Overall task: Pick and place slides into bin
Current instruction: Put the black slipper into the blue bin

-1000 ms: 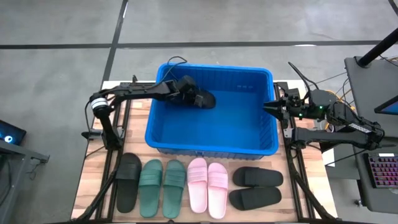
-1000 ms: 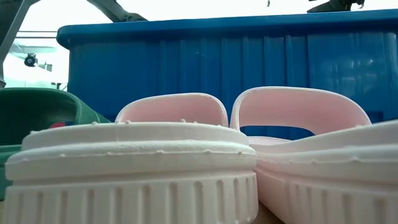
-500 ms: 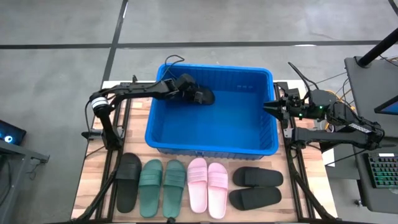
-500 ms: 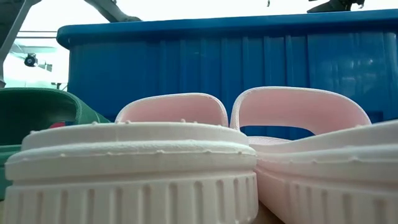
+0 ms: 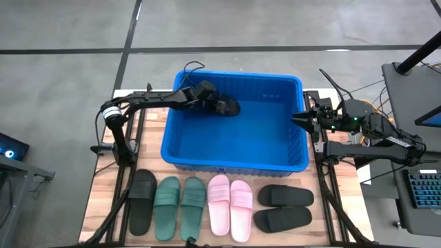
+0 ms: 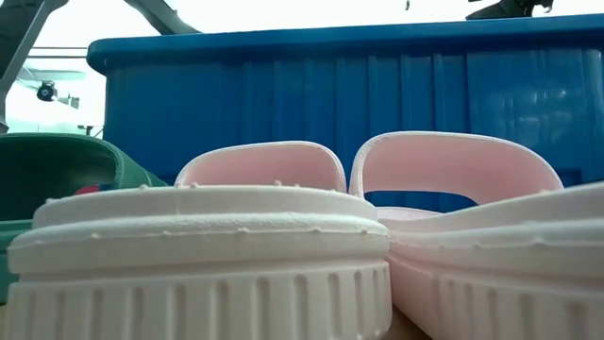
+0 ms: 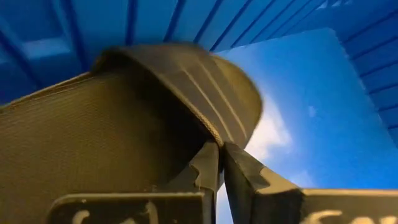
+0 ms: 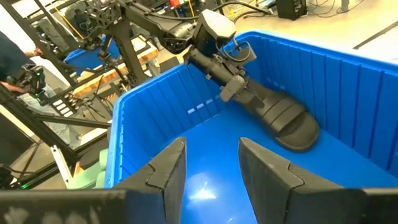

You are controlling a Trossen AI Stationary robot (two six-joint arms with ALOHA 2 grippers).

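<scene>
Left hand [image 5: 212, 104]: inside the bin at about 11 o'clock of its floor, near the far-left corner; clenched on the black slide, its fingers [image 7: 208, 171] pinched together on the sandal's edge in the left wrist view.
Black slide in hand [image 5: 226, 107]: extends from the left hand toward 3 o'clock, over the bin's far floor; in the right wrist view [image 8: 283, 115] it hangs tilted just above the blue floor, close to the far wall.
Bin [image 5: 234, 162]: blue crate at the centre of the surface, with ribbed walls; in the low view its near wall [image 6: 283, 94] fills the background.
Right hand [image 5: 296, 119]: waits outside the bin at 3 o'clock, just beside the right rim, tips toward the bin; released, its fingers [image 8: 168, 168] apart with nothing between them.
Single black slide [image 5: 142, 200]: on the surface at 7 o'clock of the bin, leftmost in the row.
Dark green pair [image 5: 180, 207]: side by side, just right of it.
Pink pair [image 5: 229, 207]: at 6 o'clock of the bin, side by side; in the low view [image 6: 255, 236] they fill the foreground.
Black pair [image 5: 283, 208]: at 5 o'clock, lying crosswise, one nearer the bin than the other.
Surface [image 5: 103, 200]: wooden planks, bare at the left edge.
</scene>
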